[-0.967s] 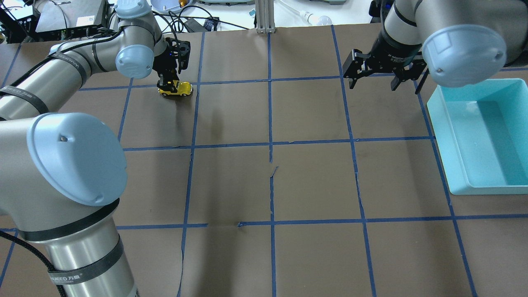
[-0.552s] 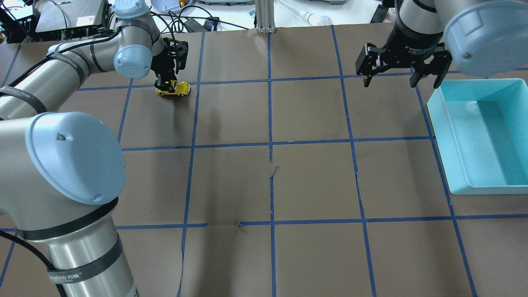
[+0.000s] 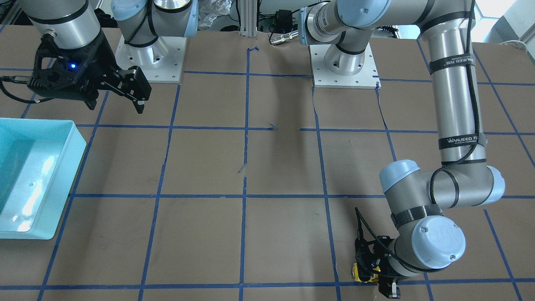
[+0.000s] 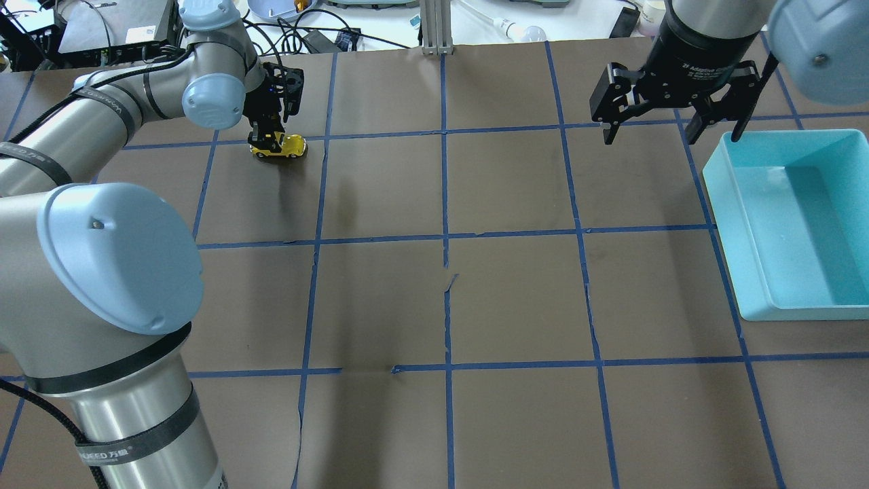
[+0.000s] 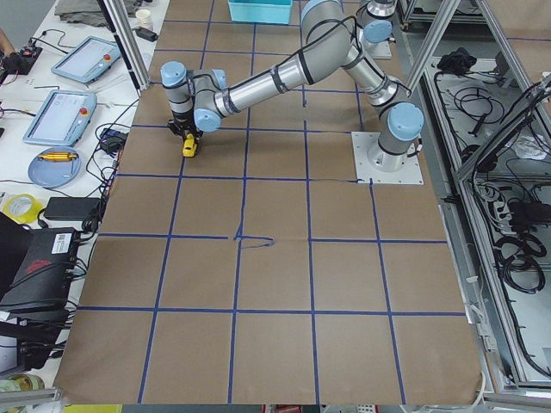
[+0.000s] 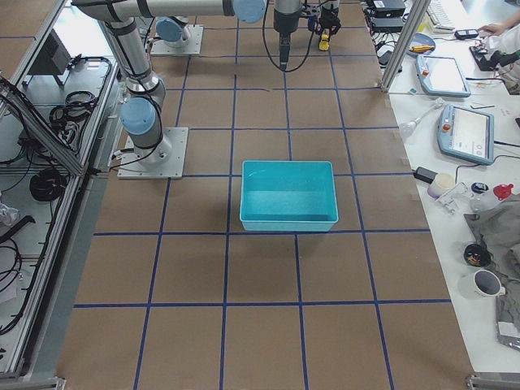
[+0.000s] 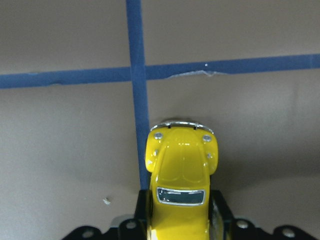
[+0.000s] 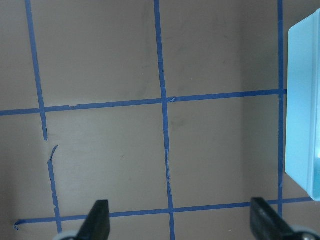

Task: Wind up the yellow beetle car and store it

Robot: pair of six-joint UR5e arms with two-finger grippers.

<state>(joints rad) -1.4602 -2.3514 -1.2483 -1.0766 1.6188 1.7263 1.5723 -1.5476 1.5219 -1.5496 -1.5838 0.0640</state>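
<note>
One glossy, rounded yellow beetle car [image 7: 182, 170] on matte, blue-taped brown paper [image 7: 240, 35]

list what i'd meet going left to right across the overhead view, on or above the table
yellow beetle car -> right gripper -> teal bin

The middle of the table [image 4: 448, 272] is open brown paper crossed by blue tape, with room for either gripper to pass. On the robot's right stands a turquoise bin [image 4: 730, 231] with raised walls and an open top. The right gripper [image 4: 650, 136] hovers near its far corner, jaws spread wide. The left arm [image 4: 102, 129] reaches low across the far left, where the left gripper [image 4: 263, 138] clamps the yellow beetle car [image 4: 288, 146]. An aluminium post [image 4: 434, 27] stands at the far edge.
</note>
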